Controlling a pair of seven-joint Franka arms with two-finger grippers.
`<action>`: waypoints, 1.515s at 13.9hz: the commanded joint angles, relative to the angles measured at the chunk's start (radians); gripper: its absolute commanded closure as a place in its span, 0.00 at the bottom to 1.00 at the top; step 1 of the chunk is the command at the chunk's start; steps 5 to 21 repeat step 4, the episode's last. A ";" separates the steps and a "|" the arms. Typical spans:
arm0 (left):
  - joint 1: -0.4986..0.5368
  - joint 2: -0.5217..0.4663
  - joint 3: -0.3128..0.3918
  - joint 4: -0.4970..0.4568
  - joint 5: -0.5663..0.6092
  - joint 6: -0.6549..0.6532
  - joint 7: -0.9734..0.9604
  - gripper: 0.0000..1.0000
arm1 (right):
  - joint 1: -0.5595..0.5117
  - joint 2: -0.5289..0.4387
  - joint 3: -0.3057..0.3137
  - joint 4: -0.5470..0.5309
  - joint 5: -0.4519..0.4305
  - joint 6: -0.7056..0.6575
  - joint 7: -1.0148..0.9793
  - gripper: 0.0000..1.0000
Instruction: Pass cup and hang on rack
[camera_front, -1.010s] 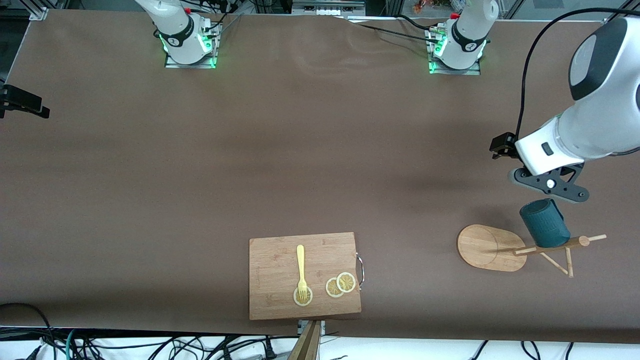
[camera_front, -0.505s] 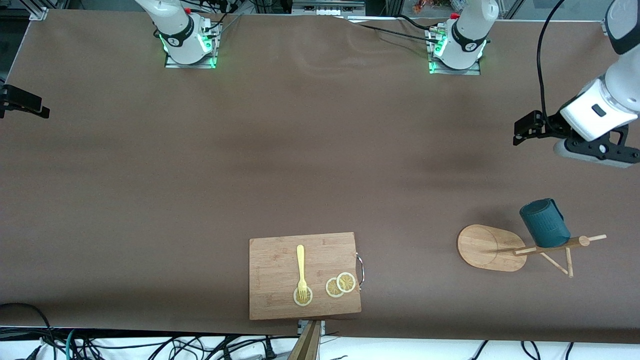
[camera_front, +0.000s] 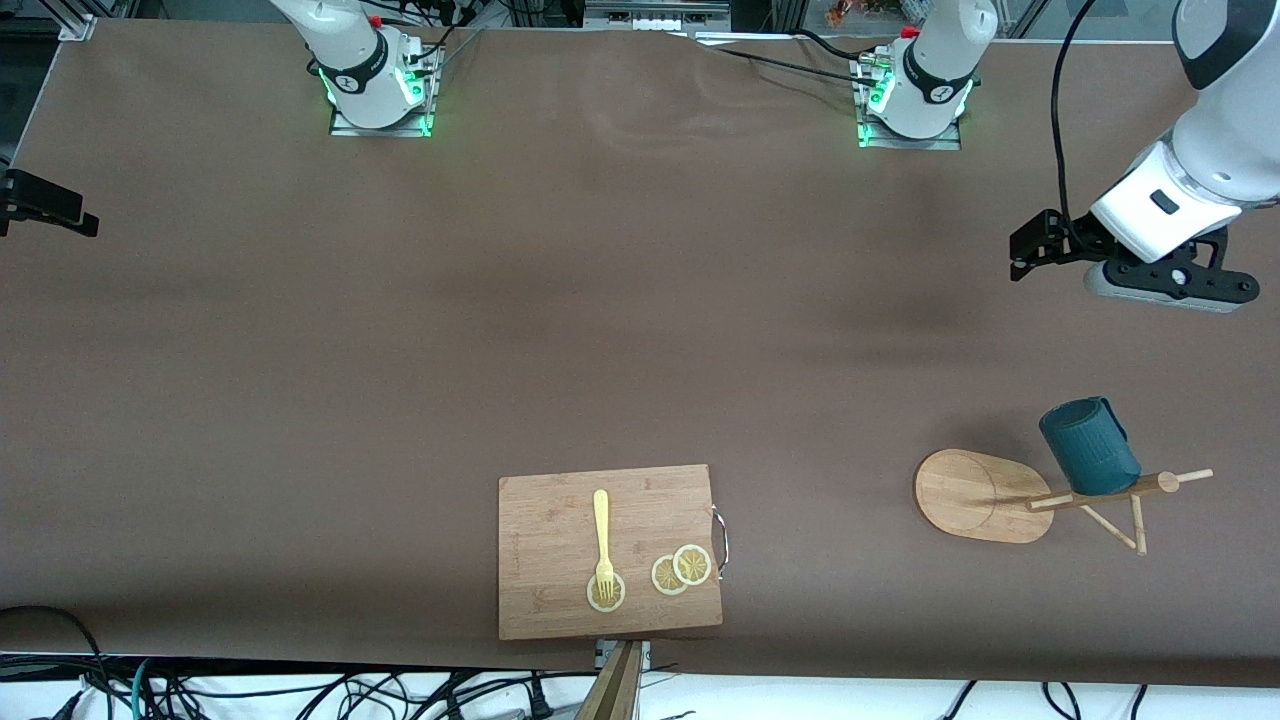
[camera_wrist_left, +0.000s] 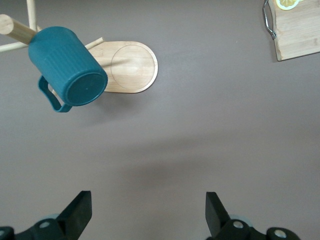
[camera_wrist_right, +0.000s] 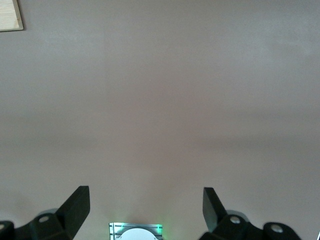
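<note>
Brown cloth covered the long table (camera_front: 400, 330), and low in the frame, nearest the camera, a cutting board (camera_front: 560, 590) carried a yellow fork (camera_front: 601, 535) and lemon slices (camera_front: 681, 570). Toward the lower right of the frame stood the rack (camera_front: 975, 495), its oval base flat on the cloth. The cup (camera_front: 1090, 448) hung on one of its pegs, tipped, with its closed bottom showing in the left wrist view and its handle to one side. It was dark teal with faint ribs down its wall, and nothing touched it.

Higher up at the frame's right edge, the left gripper (camera_front: 1165, 285) hung over bare cloth, well apart from the cup, its jaws spread wide and empty. To my eye the hanging looked done, so the sound thing was to draw that arm away high and clear of the pegs, without brushing the cup.

The right gripper (camera_wrist_right: 145, 212) waited over bare cloth above its own base, jaws spread as well.
</note>
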 joint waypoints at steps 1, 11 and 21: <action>-0.008 0.029 0.008 0.033 0.016 0.005 -0.011 0.00 | -0.008 0.004 0.001 0.012 0.004 -0.003 -0.020 0.00; -0.008 0.041 0.009 0.055 0.016 0.003 -0.005 0.00 | -0.008 0.004 0.001 0.012 0.004 -0.003 -0.020 0.00; -0.008 0.041 0.009 0.055 0.016 0.003 -0.005 0.00 | -0.008 0.004 0.001 0.012 0.004 -0.003 -0.020 0.00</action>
